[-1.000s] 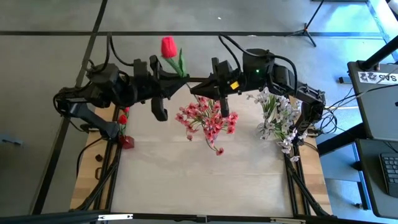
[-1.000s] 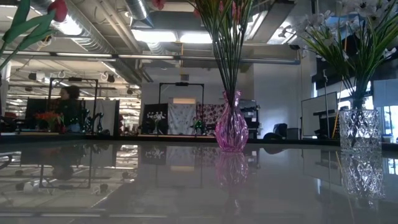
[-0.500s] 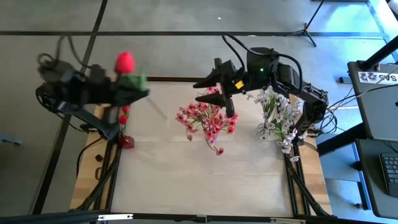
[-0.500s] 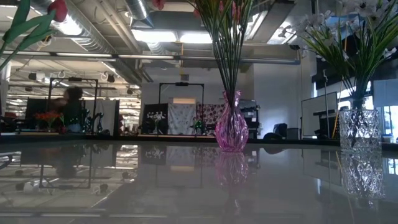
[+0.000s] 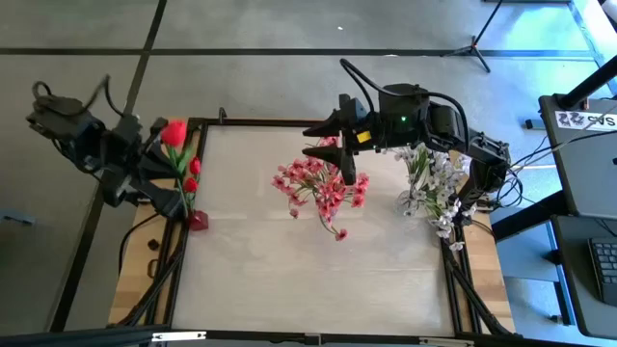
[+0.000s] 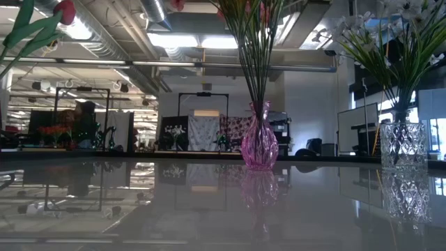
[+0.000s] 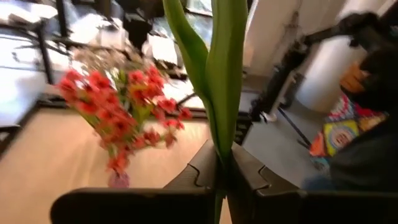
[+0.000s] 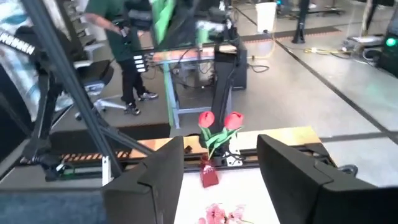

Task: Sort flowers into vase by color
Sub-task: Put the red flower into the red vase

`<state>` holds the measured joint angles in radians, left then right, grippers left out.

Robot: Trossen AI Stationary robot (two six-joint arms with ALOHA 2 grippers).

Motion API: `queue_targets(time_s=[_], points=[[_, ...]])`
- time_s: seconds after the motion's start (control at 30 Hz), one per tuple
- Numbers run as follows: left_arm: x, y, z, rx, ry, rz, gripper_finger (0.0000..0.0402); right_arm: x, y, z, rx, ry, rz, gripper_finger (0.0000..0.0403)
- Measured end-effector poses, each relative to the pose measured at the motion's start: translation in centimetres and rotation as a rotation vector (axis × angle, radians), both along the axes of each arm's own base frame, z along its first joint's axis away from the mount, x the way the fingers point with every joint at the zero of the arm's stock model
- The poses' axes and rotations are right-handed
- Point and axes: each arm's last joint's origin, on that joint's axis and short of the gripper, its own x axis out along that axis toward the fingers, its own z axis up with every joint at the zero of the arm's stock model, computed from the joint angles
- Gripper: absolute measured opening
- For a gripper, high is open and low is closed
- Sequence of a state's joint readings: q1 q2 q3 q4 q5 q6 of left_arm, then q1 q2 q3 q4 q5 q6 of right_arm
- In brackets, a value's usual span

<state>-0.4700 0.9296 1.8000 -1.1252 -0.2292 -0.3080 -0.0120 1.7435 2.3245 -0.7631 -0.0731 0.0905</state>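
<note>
My left gripper (image 5: pixel 149 159) hovers over the table's left edge, shut on a red flower (image 5: pixel 174 133) with green leaves. Just below it stands a small red vase (image 5: pixel 197 221) with two red buds (image 8: pixel 219 120) in it. Mid-table, a pink vase (image 6: pixel 259 143) holds the pink flowers (image 5: pixel 319 187). My right gripper (image 5: pixel 333 146) hangs open just above their far side, touching nothing. At the table's right edge, white flowers (image 5: pixel 429 183) stand in a clear glass vase (image 6: pixel 403 143). My left gripper pinches the red flower's green stem (image 7: pixel 219 163), where the leaves start, between its two fingers. The fingers come about level from the table's left and lie across the stem. The flower is lifted clear, its leaves rising upright out of the fingers.
A black frame (image 5: pixel 289 122) runs along the table's far edge, and cables hang by both arm bases. The near half of the tabletop (image 5: pixel 308 280) is bare. People and chairs show in the room beyond the table (image 8: pixel 127 43).
My right gripper has opened and let go of the red flower's stem, staying above the pink flowers. My left gripper, still shut on that stem, has carried the flower from the table's far middle toward the left edge, above the red vase.
</note>
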Motion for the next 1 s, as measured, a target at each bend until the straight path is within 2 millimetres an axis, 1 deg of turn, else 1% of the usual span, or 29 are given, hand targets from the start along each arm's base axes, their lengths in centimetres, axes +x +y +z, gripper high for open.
queue_targets(time_s=[0.1,0.2,0.5,0.63,0.73,0.87,1.0], points=[[0.1,-0.3,-1.4,0.003,0.025,-0.05,0.001,0.0,-0.1,0.0,0.037,0.002,-0.022,0.0196],[0.3,-0.6,-3.3,-0.002,0.04,-0.088,0.001,0.0,-0.1,0.0,0.054,0.008,-0.057,0.0193],[0.4,-1.6,-9.0,-0.112,-0.007,-0.26,0.001,0.0,-0.5,-0.1,0.071,0.011,-0.178,0.0193],[0.6,-2.3,-11.6,-0.137,-0.024,-0.348,0.001,0.0,-0.6,-0.1,0.096,0.009,-0.224,0.0193],[0.7,-2.7,-13.2,-0.145,-0.021,-0.38,0.001,-0.1,-0.7,-0.2,0.098,0.018,-0.264,0.0193],[0.5,-2.8,-14.9,-0.131,-0.01,-0.387,0.001,-0.1,-0.8,-0.2,0.111,0.013,-0.298,0.0193],[-0.6,-2.1,-15.6,-0.107,0.02,-0.388,0.001,-0.1,-0.8,-0.2,0.134,0.011,-0.308,0.0193]])
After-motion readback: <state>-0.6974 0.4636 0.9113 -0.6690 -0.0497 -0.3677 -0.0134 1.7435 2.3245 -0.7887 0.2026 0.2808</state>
